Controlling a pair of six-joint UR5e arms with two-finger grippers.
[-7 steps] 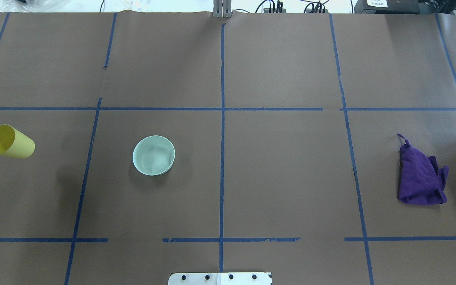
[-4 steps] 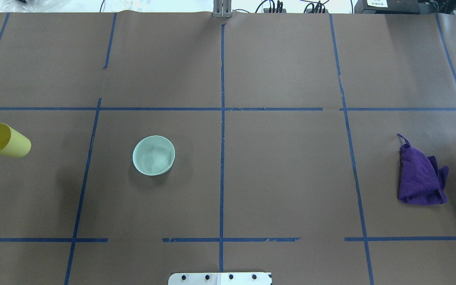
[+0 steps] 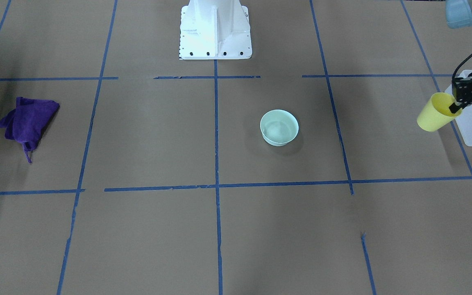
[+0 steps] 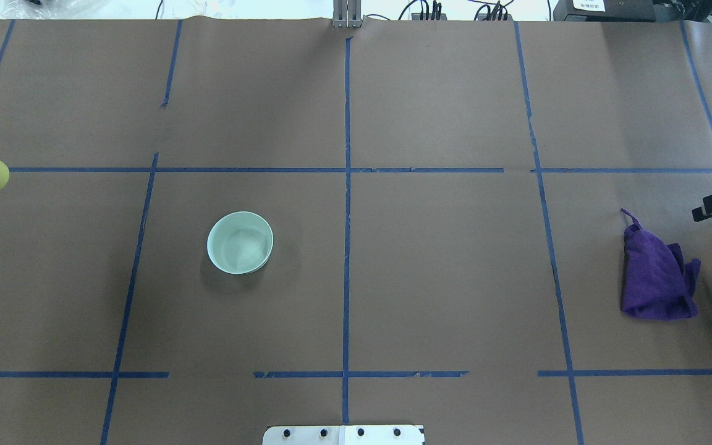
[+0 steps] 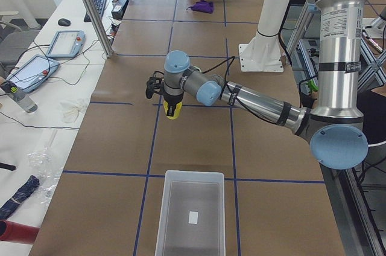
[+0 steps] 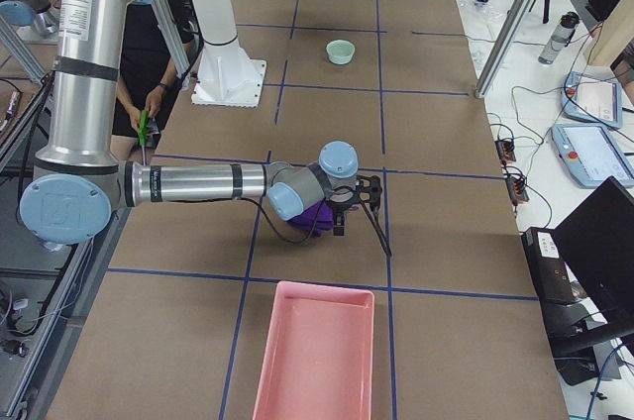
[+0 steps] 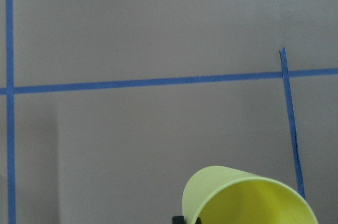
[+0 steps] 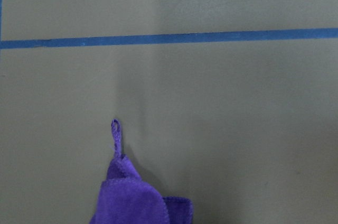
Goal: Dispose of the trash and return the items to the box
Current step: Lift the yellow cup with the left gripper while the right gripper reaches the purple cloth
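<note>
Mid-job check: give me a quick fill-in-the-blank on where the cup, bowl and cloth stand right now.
The left gripper grips the small yellow plastic cup by its ____.
The crumpled purple cloth lies on the robot's ____ side.
The pale green round bowl has its opening facing ____.
Missing words: rim; right; up.

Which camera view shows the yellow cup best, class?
Exterior front-facing: the whole yellow cup shows, tilted, its rim gripped by the left pincer. The overhead and left wrist views crop it at the frame edge; both side views show it small.
</note>
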